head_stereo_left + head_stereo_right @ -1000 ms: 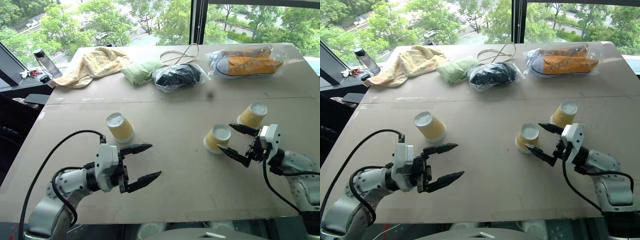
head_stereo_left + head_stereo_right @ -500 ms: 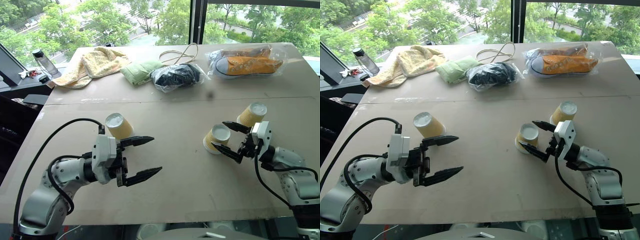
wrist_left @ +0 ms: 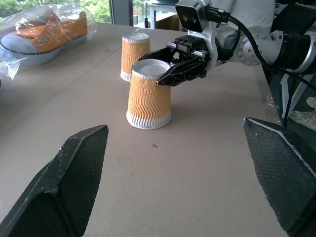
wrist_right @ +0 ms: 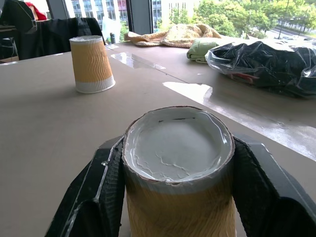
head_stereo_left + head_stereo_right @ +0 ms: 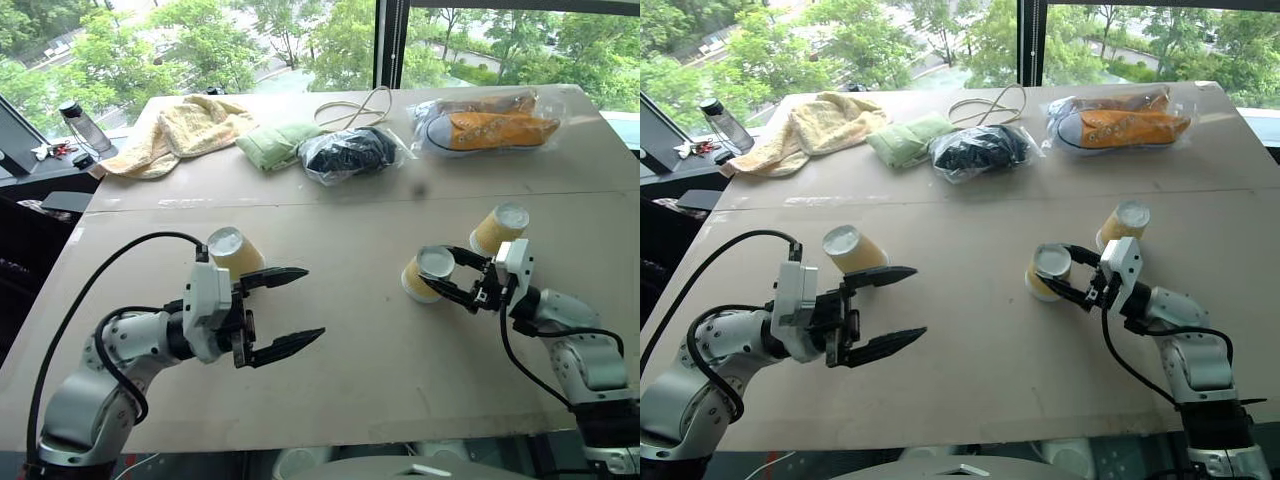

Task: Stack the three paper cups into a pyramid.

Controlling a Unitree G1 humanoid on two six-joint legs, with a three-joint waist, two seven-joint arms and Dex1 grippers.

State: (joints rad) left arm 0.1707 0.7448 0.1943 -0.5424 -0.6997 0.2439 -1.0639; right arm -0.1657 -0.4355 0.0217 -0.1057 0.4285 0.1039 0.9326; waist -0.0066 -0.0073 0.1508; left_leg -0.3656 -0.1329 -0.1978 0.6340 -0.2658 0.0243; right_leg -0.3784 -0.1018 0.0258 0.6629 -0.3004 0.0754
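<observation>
Right gripper (image 5: 452, 279) clamped around the middle paper cup (image 5: 422, 276) at table (image 5: 400, 380) centre-right, second cup (image 5: 497, 229) at its 2 o'clock, third cup (image 5: 234, 252) far at 9 o'clock, left gripper (image 5: 287, 311) beside it, fingers spread wide, holding nothing

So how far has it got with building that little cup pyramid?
Nothing is stacked yet: all three upside-down yellow-tan paper cups stand apart on the brown table. In hand: the right gripper has closed on the middle cup, which stands on the table. The far right cup and the left cup are untouched, and the open left gripper waits beside that one. Left: set two together, top them with the third.
</observation>
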